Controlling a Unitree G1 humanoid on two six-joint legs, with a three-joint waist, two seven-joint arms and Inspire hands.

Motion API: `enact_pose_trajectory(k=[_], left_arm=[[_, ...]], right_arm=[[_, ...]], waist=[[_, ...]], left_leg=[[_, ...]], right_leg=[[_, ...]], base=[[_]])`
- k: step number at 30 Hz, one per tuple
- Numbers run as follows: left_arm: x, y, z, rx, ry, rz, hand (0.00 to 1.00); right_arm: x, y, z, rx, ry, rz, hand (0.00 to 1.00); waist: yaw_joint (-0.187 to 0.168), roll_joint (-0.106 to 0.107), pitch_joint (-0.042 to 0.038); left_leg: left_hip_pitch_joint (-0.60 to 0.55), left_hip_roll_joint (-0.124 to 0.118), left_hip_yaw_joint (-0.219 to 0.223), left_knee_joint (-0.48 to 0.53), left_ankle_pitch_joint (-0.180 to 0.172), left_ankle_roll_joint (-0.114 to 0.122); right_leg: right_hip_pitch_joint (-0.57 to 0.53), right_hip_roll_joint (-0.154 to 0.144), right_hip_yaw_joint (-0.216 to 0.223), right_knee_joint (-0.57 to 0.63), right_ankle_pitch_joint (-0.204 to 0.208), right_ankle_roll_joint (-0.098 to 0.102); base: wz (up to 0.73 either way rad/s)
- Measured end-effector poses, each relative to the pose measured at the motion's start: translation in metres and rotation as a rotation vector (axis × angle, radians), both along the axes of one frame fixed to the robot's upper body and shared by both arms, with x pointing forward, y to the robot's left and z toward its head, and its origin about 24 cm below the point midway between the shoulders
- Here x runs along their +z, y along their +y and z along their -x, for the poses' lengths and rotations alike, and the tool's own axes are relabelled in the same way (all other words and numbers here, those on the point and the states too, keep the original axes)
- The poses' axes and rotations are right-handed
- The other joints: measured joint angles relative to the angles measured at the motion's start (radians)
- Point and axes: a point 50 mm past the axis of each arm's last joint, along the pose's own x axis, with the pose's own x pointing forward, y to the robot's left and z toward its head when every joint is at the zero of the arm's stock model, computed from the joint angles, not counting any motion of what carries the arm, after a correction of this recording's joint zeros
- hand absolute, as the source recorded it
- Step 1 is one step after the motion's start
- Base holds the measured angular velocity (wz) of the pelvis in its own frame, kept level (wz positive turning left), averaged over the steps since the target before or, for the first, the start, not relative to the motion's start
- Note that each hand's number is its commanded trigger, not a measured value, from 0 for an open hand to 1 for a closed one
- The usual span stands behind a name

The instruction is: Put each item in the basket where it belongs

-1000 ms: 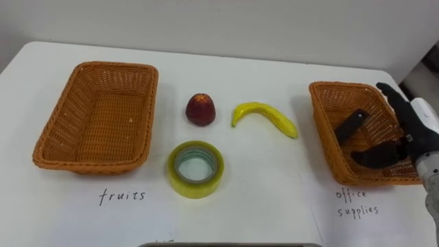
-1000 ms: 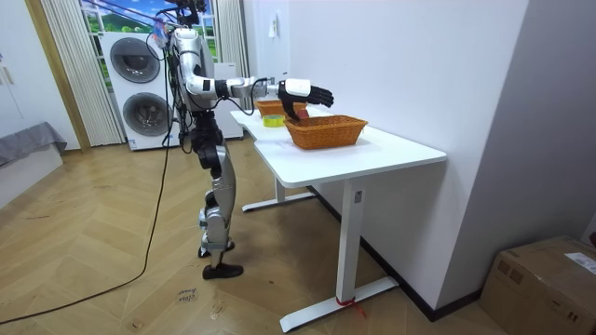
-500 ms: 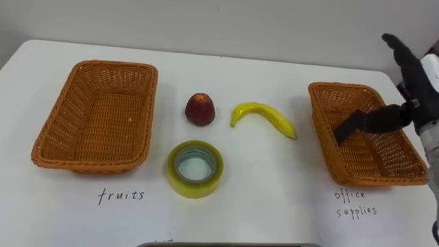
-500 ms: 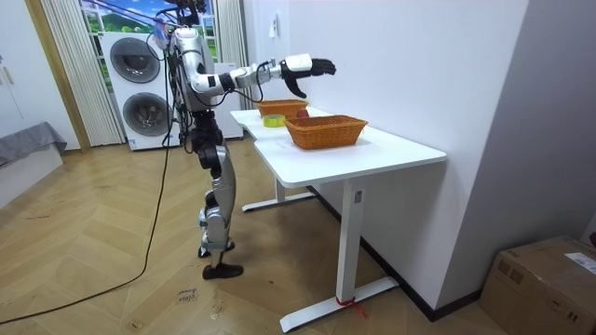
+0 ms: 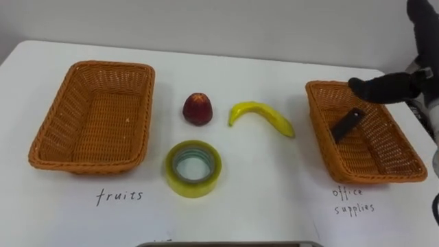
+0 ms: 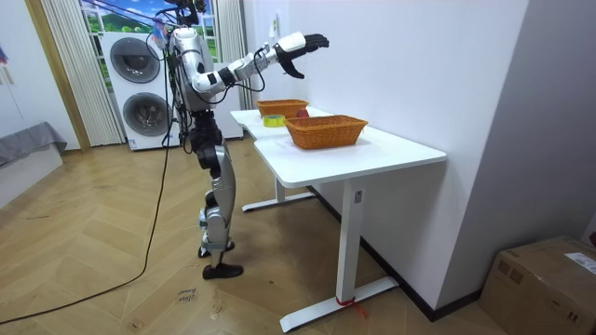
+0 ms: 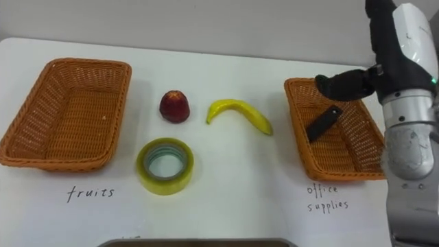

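Along the near edge of the white desk point(image 5: 274, 206), two handwritten labels are noted: one point(image 5: 121, 196) in front of the left basket and one point(image 5: 354, 200) in front of the right basket.

Just behind the labels, near the middle of the desk, a yellow tape roll point(image 5: 193, 168) is found lying flat, its hole facing up. It is apart from both baskets.

The left basket point(image 5: 48, 134), of orange wicker, is set toward the desk's left edge, and nothing is seen inside it. The right basket point(image 5: 321, 134), of the same make, is set toward the right edge. A small flat black item point(image 5: 348, 124) lies in it, resting aslant toward the far left corner.

Behind the tape roll, between the baskets, a red fruit point(image 5: 197, 109) stands upright. A banana point(image 5: 260, 115) lies just to its right, its ends curving toward the near edge. The two are close but not touching.

The right hand point(image 5: 387, 87) is held in the air over the far right corner of the desk, above the right basket's far rim. Its fingers are spread straight, the thumb stretched out, and nothing is gripped.

In the room view, the robot is seen standing upright at the desk's long side, the right arm lifted high.
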Motion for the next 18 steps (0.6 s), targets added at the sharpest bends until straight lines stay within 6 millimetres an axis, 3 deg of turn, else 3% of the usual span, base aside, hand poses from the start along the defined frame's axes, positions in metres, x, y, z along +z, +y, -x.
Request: enact_pose_trajectory(k=[3,13,18], left_arm=[[0.000,0.000,-0.001,-0.001,0.000,-0.001,0.00],[-0.003,-0.008,0.004,-0.043,0.047,0.026,0.00],[-0.004,-0.010,0.002,-0.064,0.060,0.030,0.00]], right_arm=[[0.004,0.007,0.000,0.049,-0.024,-0.039,0.00],[-0.013,0.040,-0.006,0.229,0.079,-0.110,0.00],[-0.028,0.053,-0.009,0.291,0.162,-0.158,0.00]], waist=[[0.013,-0.001,-0.0002],[0.037,0.012,-0.0008],[0.068,0.014,0.0001]], left_leg=[[0.002,0.000,0.006,0.000,0.000,0.000],[-0.011,-0.001,-0.018,0.003,0.001,0.001],[-0.012,-0.001,-0.031,0.004,0.001,0.000]], right_leg=[[0.000,0.001,0.003,0.000,0.000,0.000],[0.000,-0.002,-0.018,-0.004,0.002,-0.001],[0.005,-0.002,-0.029,-0.006,0.002,-0.001]], base=[[-0.05],[0.07],[0.08]])
